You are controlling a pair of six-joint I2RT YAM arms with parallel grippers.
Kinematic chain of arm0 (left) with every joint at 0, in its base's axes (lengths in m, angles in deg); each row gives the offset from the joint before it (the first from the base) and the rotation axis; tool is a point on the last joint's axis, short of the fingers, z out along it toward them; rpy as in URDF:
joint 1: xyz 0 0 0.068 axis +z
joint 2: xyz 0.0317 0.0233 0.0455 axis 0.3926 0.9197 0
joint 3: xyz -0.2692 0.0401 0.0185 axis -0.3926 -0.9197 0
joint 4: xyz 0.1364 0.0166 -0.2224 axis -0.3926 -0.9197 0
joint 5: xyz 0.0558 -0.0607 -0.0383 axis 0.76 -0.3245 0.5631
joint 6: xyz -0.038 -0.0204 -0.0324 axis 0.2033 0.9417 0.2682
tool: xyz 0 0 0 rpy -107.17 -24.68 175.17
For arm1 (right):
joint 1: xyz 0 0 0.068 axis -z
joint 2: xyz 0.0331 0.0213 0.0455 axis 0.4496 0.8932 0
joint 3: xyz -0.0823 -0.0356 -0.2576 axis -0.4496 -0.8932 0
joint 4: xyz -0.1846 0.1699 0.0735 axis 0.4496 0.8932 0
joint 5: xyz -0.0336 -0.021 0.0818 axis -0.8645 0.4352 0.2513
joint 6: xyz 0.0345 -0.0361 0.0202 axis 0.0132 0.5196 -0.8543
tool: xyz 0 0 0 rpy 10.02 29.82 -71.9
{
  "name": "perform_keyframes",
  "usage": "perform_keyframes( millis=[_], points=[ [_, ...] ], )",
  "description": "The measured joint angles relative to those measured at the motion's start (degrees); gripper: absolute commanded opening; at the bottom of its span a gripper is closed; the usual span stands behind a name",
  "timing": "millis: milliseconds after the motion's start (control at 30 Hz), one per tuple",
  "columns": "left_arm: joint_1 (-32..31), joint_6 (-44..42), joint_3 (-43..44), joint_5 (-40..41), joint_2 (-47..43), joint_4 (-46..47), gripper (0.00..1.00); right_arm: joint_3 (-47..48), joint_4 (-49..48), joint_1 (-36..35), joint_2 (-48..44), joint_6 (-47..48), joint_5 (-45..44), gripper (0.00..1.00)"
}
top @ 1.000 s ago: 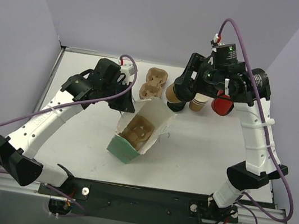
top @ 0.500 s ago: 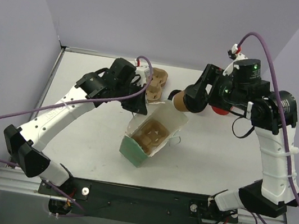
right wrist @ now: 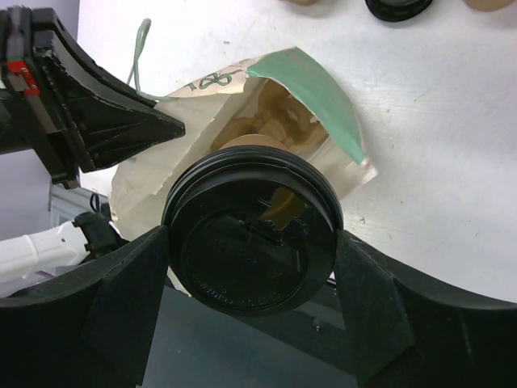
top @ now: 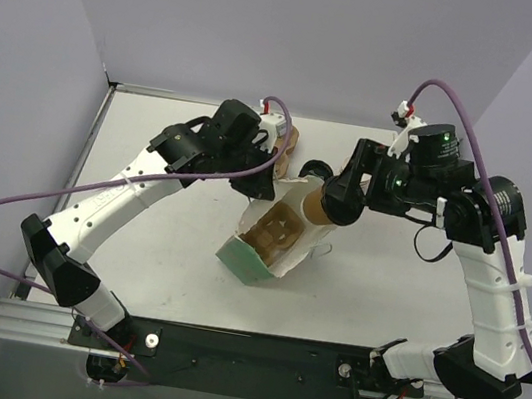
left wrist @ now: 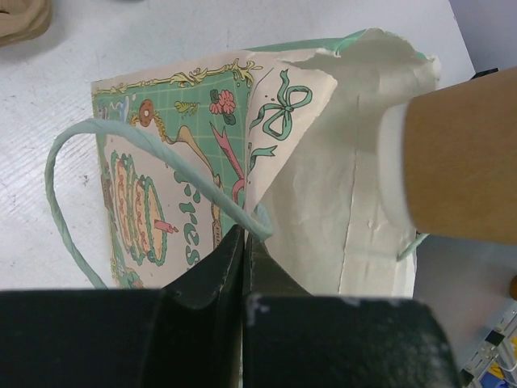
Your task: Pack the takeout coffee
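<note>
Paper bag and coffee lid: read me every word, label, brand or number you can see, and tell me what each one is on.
"ies": the end of a green word printed sideways on the decorated face of the paper bag, in the left wrist view. The rest of the word cannot be made out.
Top of the takeout coffee: raised marks on the black lid, too dim to read.
Top view: no text large enough to read.
</note>
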Motion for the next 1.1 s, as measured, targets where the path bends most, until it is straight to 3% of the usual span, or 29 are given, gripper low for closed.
perform_keyframes(
  millis=[600,1100],
  points=[
    [-4.7,-2.2,0.2,2.6,0.3,2.1,0.00,-19.1,-5.9,-7.4,-3.3,2.3,-3.6,0.66],
    [-6.3,-2.2,-4.3,2.1,-1.7,5.2,0.00,-30.6,-11.7,-9.0,-9.3,3.7,-9.8,0.65]
  ],
)
